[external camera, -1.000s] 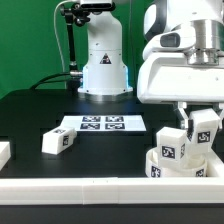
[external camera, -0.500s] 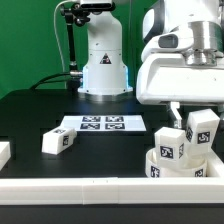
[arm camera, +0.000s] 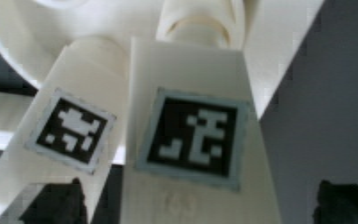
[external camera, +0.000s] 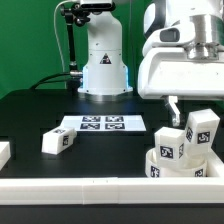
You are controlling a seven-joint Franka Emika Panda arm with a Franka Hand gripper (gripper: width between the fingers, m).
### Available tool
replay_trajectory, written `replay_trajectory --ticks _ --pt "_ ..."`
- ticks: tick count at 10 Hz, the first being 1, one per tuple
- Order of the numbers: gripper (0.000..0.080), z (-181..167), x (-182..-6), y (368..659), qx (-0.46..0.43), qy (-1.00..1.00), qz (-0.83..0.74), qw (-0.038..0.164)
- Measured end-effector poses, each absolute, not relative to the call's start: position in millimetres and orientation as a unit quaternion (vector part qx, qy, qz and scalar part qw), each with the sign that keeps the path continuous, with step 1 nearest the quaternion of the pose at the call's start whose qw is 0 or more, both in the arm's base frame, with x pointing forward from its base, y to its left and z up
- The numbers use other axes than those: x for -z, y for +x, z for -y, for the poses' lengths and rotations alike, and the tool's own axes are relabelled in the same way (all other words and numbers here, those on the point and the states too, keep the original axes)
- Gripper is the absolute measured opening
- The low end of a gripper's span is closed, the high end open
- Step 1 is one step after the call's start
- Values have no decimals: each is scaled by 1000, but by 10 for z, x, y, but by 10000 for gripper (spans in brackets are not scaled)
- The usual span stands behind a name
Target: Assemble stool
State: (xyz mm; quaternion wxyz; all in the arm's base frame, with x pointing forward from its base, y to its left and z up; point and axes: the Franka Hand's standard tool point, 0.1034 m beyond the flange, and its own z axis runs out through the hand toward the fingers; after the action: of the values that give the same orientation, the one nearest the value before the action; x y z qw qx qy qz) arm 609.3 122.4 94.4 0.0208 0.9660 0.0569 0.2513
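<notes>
Seat (external camera: 182, 168) sits at the exterior view's right, two legs (external camera: 170, 146) standing in it; gripper (arm camera: 197, 200) hangs above them, fingers (arm camera: 51, 203) spread, empty. Loose leg (external camera: 58, 141) lies beside the marker board (external camera: 100, 124): best grip it squarely across flat faces.

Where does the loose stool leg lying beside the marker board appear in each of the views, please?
Exterior view: the loose leg lies low in the picture, to the exterior view's left of the marker board.
Wrist view: it is not in it.
Shared landmark: the two tagged legs on the seat, which appear close up in the wrist view.
</notes>
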Motion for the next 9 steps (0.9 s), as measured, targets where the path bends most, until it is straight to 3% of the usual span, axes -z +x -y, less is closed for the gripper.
replay_trajectory --ticks 3,9 --pt "649 -1138 -1127 6147 -249 967 -57 20" --pt "649 -1127 -1104 6141 -248 967 -60 21"
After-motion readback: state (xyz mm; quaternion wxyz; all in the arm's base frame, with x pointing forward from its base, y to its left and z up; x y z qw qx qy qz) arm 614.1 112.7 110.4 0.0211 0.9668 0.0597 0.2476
